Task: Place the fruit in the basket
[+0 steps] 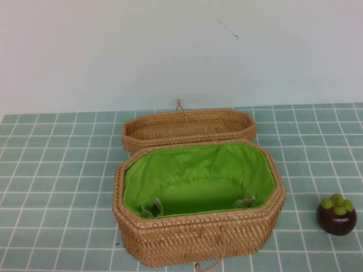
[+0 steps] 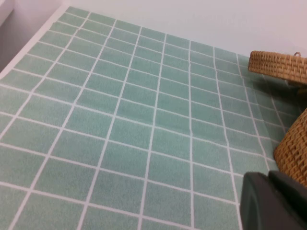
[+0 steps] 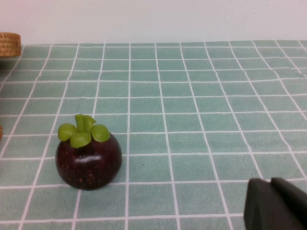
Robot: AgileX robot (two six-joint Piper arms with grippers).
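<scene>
Tiled table (image 1: 57, 170): fruit (image 1: 336, 215) beside basket (image 1: 198, 238) (grippers seemingly unseen).

fruit (image 1: 336, 215) – upright on table, R of basket (image 1: 198, 232) | basket – lid open

No readable text, label, brand, number or sign appears anywhere: none on the basket (image 1: 198, 226), the fruit (image 1: 336, 215), or the tiled desk (image 1: 57, 170).
</scene>
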